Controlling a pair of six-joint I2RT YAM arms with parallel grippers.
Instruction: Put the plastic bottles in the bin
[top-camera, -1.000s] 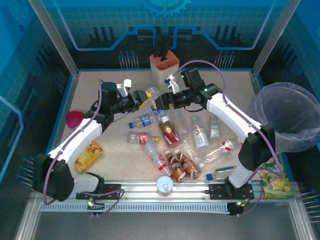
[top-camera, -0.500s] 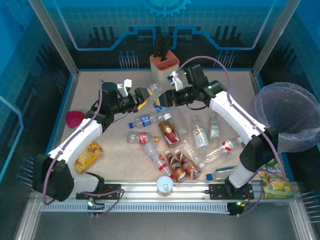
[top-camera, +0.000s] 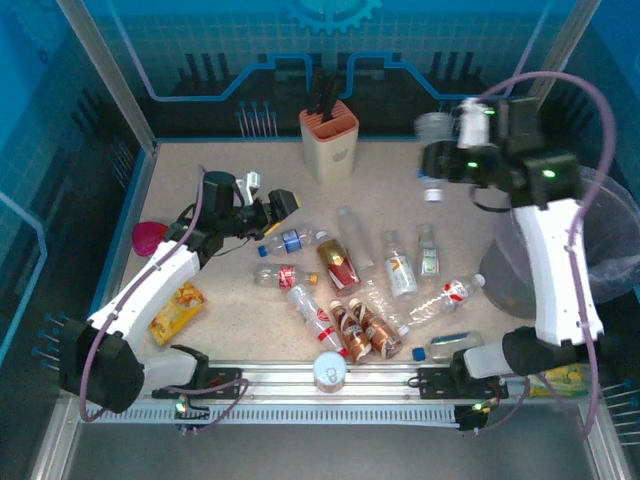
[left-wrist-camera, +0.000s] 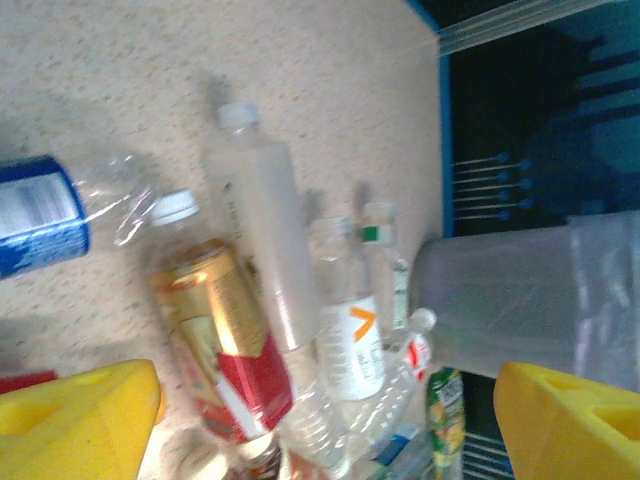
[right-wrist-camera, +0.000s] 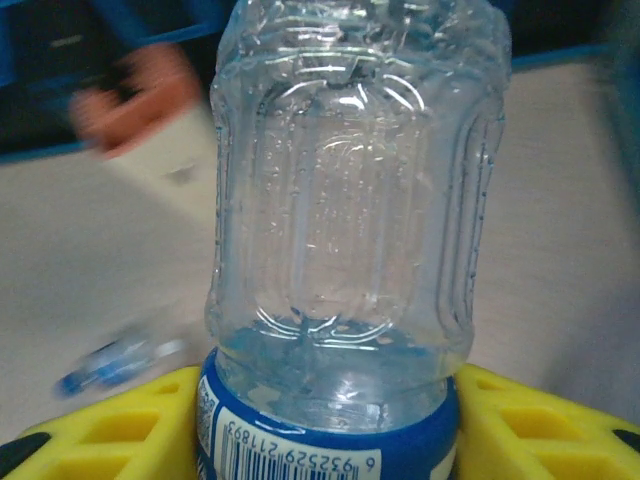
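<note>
The speckled table (top-camera: 200, 180) takes up most of the room, and the big bag-lined bin (top-camera: 618, 240) stands off its right edge. The right arm (top-camera: 560, 260) is raised high beside the bin, while the left arm (top-camera: 150, 285) reaches low toward the middle. A beige knife block (top-camera: 330, 140) stands at the back. Loose plastic bottles (top-camera: 400, 275) lie scattered over the middle of the table, the nearest right by the bin. The right fingers (right-wrist-camera: 110, 435) pinch a clear bottle with a blue label (right-wrist-camera: 350, 220) up in the air, just left of the bin. The left fingers (left-wrist-camera: 80, 415) are spread wide with nothing between them, above a red-gold bottle (left-wrist-camera: 225, 350).
</note>
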